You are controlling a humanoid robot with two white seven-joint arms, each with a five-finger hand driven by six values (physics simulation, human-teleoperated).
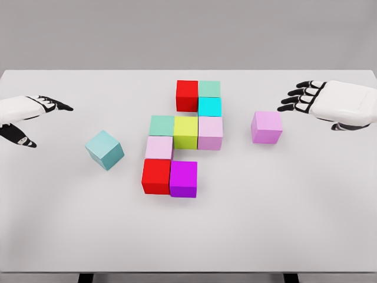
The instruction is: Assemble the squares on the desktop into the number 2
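My left hand (32,115) sits at the far left edge of the frame, mid-height, fingers spread and relaxed, holding nothing, above the white table (59,236). Just right of it, lower, a light blue cube (104,150) lies alone, turned at an angle, apart from the rest.

Centre of the frame: the cluster of cubes. Bottom row, a red cube (156,176) touching a purple cube (183,178) on its right. Above the red one, a pale pink cube (159,147). Above that, a green cube (162,125). Right of the green one, a yellow-green cube (185,132), then a lilac cube (210,132) touching it. Above the lilac one, a cyan cube (210,107), and on top of the column toward the far edge, a mint cube (209,88). Left of the mint one, touching, a second red cube (187,95).

Right of the cluster, a separate pink cube (266,127) sits alone, near but not touching.

My right hand (330,101) is at the upper right of the frame, fingers loosely spread toward the left, holding nothing, near the pink cube but clear of it.
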